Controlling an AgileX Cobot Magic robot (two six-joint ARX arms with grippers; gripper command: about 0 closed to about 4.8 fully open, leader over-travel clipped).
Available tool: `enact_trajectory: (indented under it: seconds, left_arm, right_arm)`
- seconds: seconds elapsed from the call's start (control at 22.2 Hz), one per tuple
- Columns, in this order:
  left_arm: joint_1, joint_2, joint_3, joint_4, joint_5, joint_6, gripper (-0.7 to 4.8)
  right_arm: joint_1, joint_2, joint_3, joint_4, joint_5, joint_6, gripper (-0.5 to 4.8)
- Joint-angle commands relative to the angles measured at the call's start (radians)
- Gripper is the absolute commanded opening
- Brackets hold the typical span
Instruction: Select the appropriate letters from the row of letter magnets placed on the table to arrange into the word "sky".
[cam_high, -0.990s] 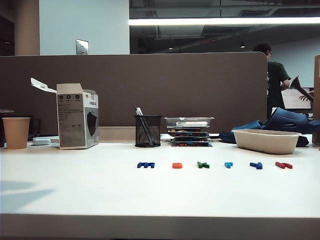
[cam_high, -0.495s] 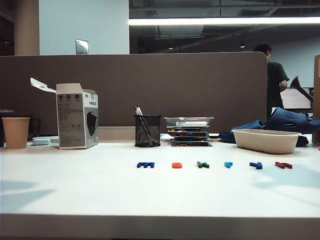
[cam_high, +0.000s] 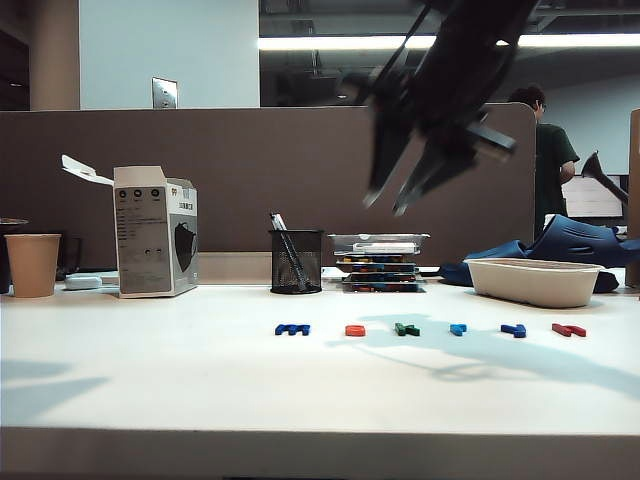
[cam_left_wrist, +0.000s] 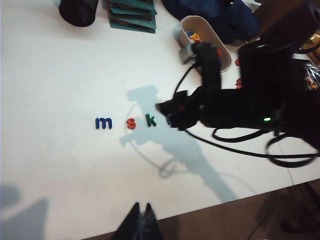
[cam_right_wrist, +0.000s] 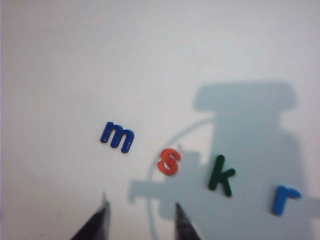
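The right gripper (cam_high: 392, 205) hangs high above the orange-red rounded plastic "s" magnet (cam_high: 355, 330), jaws parted and empty. The left gripper (cam_left_wrist: 141, 220), pinched closed, waits at the near edge. Risk: descending off-centre could nudge the neighbouring dark green angular "k" magnet (cam_high: 406, 329), skewing the row on the white matte table (cam_high: 180, 380).

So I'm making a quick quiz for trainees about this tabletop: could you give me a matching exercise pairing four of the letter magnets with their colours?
Letters:
1. m
2. s
3. k
4. r

Colours:
A. dark green
B. light blue
C. dark blue
D. orange-red

All four lie flat in one row on the white table, with the open right end effector above them and no letter held.

Pairs: 1-C, 2-D, 3-A, 4-B
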Motion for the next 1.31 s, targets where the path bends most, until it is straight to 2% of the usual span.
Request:
enact_trajectory:
  seconds: [0.05,0.41,1.31]
  left_arm:
    - [0.002,-0.002,0.001,0.010,-0.003,0.004,-0.05]
    - [0.002,-0.002,0.001,0.010,-0.003,0.004,-0.05]
    - [0.002,-0.002,0.001,0.010,-0.003,0.004,-0.05]
  right_arm:
    - [0.034,0.115,0.070,0.006,0.088,0.001,1.81]
    - [0.049,0.249,0.109,-0.029,0.125,0.002,1.81]
    - [0.077,0.330,0.110,-0.005,0.139,0.005,1.81]
